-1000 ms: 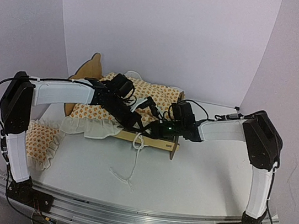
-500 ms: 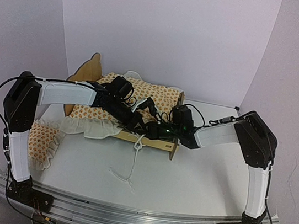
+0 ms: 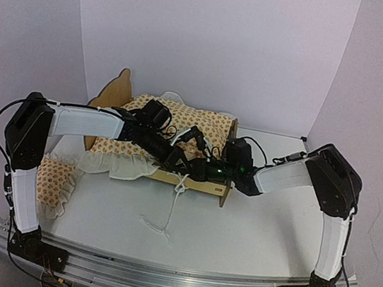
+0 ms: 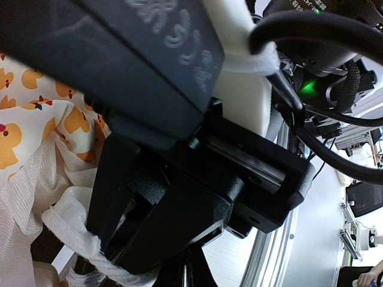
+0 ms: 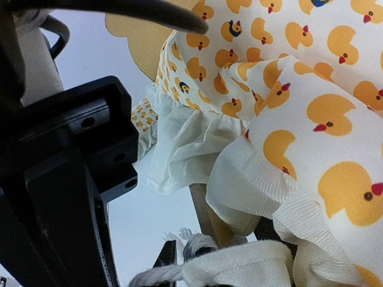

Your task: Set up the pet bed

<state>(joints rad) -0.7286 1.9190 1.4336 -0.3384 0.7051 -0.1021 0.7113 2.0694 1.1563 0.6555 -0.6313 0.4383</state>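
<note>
**Pet bed** [image 3: 210, 186]: stands mid-table, toward the back wall. Its long axis runs left to right, with the scalloped headboard [image 3: 116, 89] at the left and the foot end at the right. The duck-print cushion [image 3: 205, 124] lies in the frame.

**Change:** the right arm has hardly moved. The right gripper [image 3: 199, 167] is now low at the bed's near side, by the tie cord [image 3: 171, 208]. Its fingers are slightly apart. The left gripper [image 3: 175, 157] is closed, just beside it.

**Judgement:** the work appears to be on fastening the cushion.
</note>
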